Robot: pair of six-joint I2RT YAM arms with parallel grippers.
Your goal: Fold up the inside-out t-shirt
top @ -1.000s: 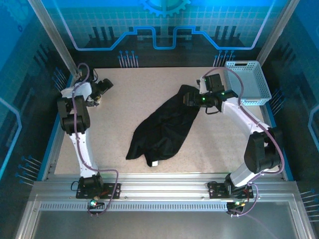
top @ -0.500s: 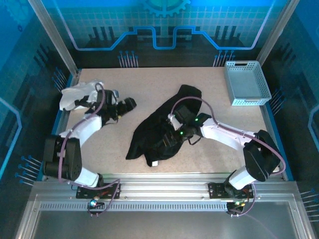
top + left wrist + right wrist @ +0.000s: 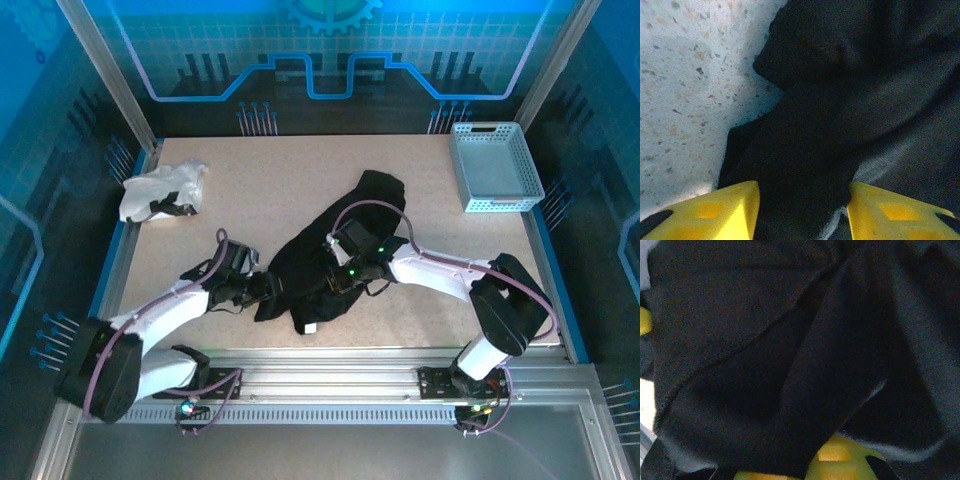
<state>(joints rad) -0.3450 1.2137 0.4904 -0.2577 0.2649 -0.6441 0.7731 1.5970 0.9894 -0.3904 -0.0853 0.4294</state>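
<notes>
From above, the black t-shirt [image 3: 345, 235] lies bunched in a slanting strip mid-table [image 3: 300, 160], a white garment [image 3: 160, 190] well apart at the far left corner and a basket [image 3: 495, 165] at the far right. The left gripper [image 3: 262, 290] sits at the shirt's near left edge, and the right gripper [image 3: 338, 280] is on its middle. At the left wrist, yellow fingers [image 3: 715, 210] stand partly apart with black cloth between them; whether they pinch it I cannot tell. At the right wrist, closed fingers [image 3: 840, 460] clamp a fold of the shirt.
</notes>
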